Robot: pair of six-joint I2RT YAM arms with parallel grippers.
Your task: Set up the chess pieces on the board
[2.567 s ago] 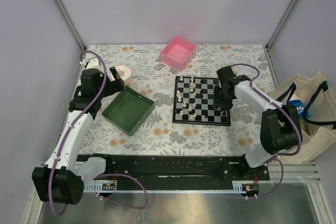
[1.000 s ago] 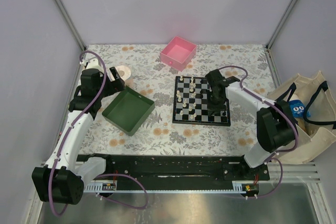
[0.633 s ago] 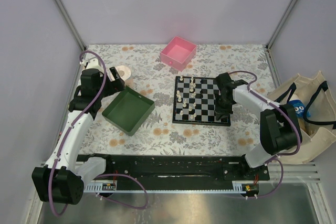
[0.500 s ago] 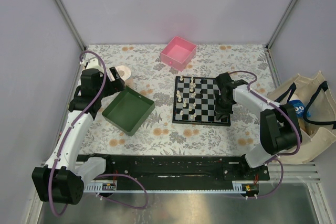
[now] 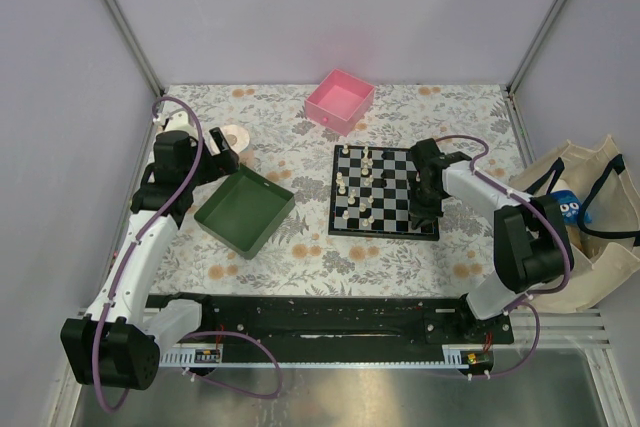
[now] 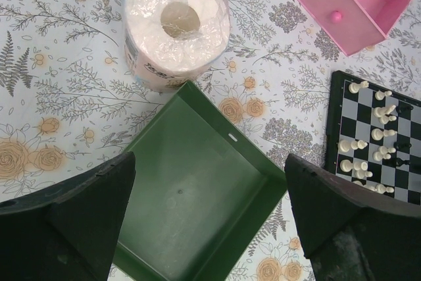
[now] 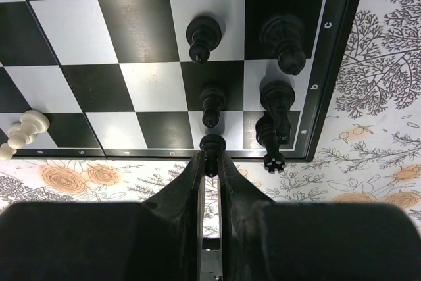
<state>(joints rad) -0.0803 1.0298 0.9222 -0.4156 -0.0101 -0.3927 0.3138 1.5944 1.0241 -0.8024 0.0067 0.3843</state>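
The chequered board (image 5: pixel 385 191) lies right of centre, with cream-white pieces (image 5: pixel 352 187) on its left half and black pieces (image 5: pixel 388 179) toward its right. My right gripper (image 5: pixel 423 209) is over the board's near right corner, shut on a small black pawn (image 7: pixel 212 151) above the board's near rim (image 7: pixel 164 153). Black pieces (image 7: pixel 277 104) stand on the squares just beyond it. My left gripper (image 6: pixel 210 222) is open and empty above the green tray (image 6: pixel 197 195). The board (image 6: pixel 378 143) also shows at the right edge of the left wrist view.
A pink box (image 5: pixel 340 100) sits at the back centre. A wrapped paper roll (image 5: pixel 238 139) stands behind the green tray (image 5: pixel 244 210). A cloth bag (image 5: pixel 590 207) lies off the table's right edge. Grey walls enclose the floral tablecloth.
My right gripper swung left over the board, then back to the near right corner, and has stayed there for the last half second. The left arm has not moved.
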